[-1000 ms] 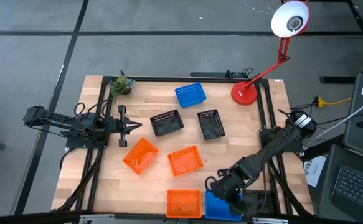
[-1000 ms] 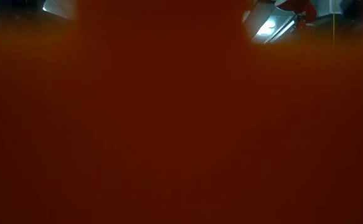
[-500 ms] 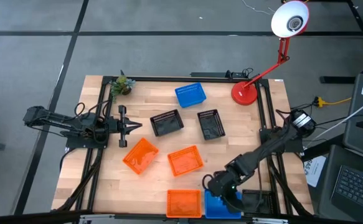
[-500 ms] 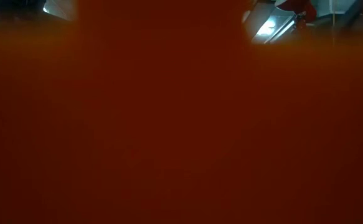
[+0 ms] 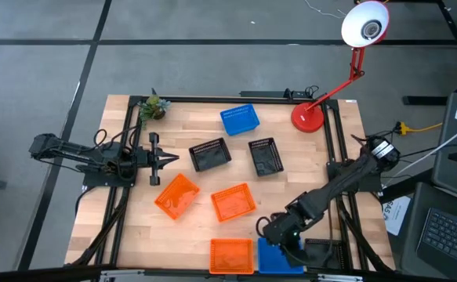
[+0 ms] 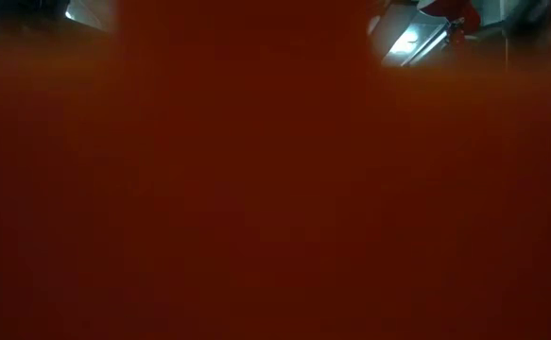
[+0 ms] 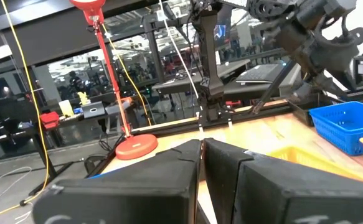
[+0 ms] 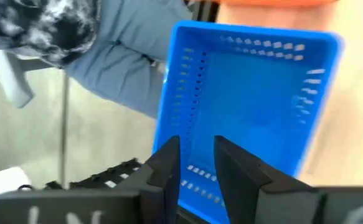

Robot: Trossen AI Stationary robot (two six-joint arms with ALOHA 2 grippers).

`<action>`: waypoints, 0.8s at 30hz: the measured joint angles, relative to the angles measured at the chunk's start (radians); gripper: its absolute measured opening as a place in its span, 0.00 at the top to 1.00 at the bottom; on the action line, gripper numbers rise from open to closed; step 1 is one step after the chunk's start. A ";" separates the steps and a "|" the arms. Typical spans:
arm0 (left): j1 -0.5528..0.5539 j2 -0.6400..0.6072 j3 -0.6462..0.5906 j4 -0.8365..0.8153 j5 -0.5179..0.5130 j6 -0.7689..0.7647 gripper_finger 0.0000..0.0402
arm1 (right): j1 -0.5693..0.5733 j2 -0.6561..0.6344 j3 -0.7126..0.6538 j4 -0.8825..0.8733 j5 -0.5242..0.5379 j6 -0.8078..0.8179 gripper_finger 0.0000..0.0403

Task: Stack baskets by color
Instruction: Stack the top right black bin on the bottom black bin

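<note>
Several baskets lie on the wooden table: a blue one (image 5: pixel 239 119) at the far side, two black ones (image 5: pixel 210 154) (image 5: pixel 266 156) in the middle, two orange ones (image 5: pixel 176 196) (image 5: pixel 233 202) nearer, and an orange one (image 5: pixel 231 256) beside a blue one (image 5: pixel 269 260) at the near edge. My right gripper (image 8: pixel 197 143) is open and slants down over that near blue basket (image 8: pixel 249 99). Its fingers stand over the basket's short end wall (image 8: pixel 197 175). My left gripper (image 5: pixel 168 159) waits shut at the table's left.
A red desk lamp (image 5: pixel 308 116) stands at the far right corner and a small potted plant (image 5: pixel 154 106) at the far left. An orange basket (image 6: pixel 256 189) fills the low view. A person's blue trouser leg (image 8: pixel 119 56) shows beyond the near edge.
My right gripper has tipped a little over the near blue basket. The baskets lie as before.
</note>
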 joint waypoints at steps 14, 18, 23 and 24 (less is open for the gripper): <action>0.000 0.000 0.000 0.001 -0.022 -0.001 0.97 | -0.289 -0.199 0.026 -0.294 0.459 -0.419 0.76; 0.000 0.000 0.000 0.001 -0.078 0.000 0.97 | -0.421 -0.255 0.013 -0.318 0.464 -0.476 0.76; 0.000 0.000 0.000 0.001 -0.083 0.000 0.97 | -0.523 -0.248 -0.074 -0.246 0.448 -0.555 0.76; 0.000 0.000 0.000 0.001 -0.083 0.000 0.97 | -0.536 -0.241 -0.104 -0.211 0.439 -0.565 0.76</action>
